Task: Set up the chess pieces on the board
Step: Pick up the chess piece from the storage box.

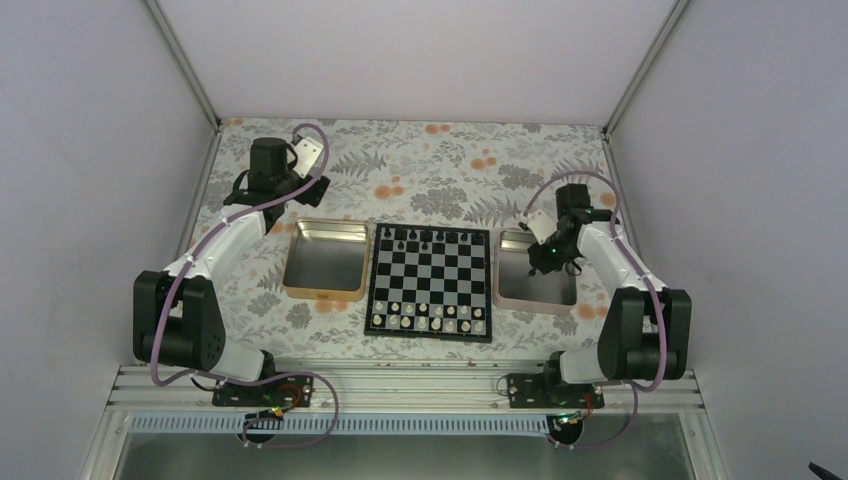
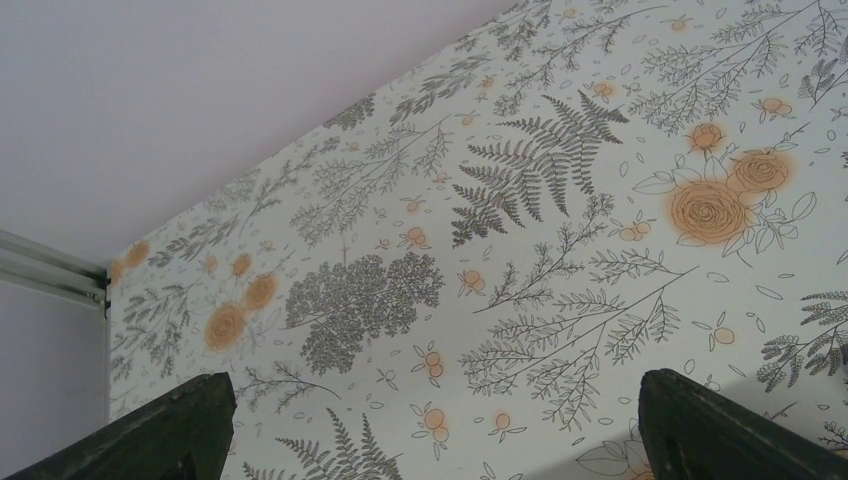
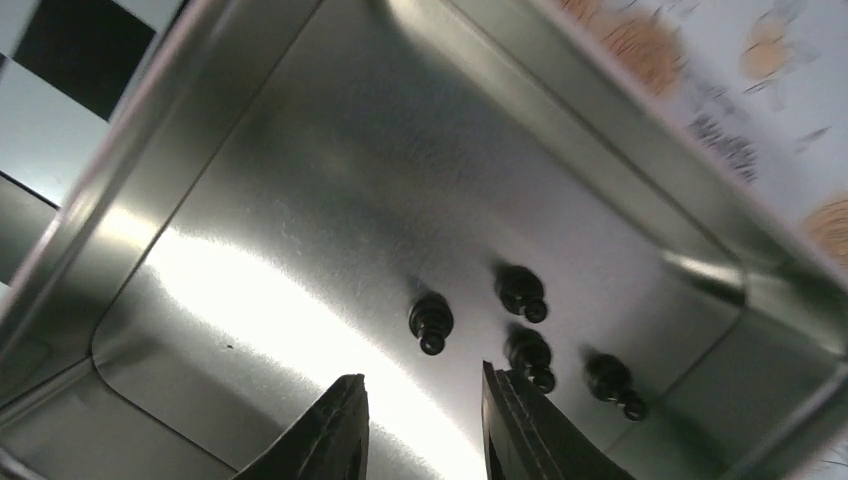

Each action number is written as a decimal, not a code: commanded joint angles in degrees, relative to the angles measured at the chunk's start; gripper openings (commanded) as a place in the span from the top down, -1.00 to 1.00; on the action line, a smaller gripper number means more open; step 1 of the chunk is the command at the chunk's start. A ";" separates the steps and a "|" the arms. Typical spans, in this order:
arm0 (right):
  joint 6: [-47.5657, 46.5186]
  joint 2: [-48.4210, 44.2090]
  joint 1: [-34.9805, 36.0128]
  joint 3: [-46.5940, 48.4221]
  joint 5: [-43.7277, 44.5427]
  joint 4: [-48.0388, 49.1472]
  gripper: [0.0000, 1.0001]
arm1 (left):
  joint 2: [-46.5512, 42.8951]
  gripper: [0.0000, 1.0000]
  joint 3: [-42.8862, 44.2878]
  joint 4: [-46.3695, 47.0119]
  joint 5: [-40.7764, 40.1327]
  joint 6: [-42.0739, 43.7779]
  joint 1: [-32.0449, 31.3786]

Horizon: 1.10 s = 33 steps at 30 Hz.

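Floral tablecloth (image 1: 420, 160) under board (image 1: 430, 282), white walls (image 1: 90, 150)

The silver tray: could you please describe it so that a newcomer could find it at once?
Start at the chessboard in the middle of the flowered table. Two metal trays flank it; the silver tray lies along its right edge, under the right gripper. Unlike the gold tray on the left, it is silver and holds four loose black chess pieces.
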 commanded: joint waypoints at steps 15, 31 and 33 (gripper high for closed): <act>-0.27 8.20 -0.01 -2.58 -0.64 6.85 0.38 | -0.53 -1.00 0.87 0.09 1.55 -0.23 -0.19; -0.05 9.83 -0.01 -2.72 0.76 5.61 0.67 | -0.52 -1.00 0.94 -0.05 1.61 0.02 -0.19; 0.13 9.46 -0.01 -2.54 1.39 5.19 0.72 | -0.57 -1.00 0.85 0.00 1.57 0.02 -0.19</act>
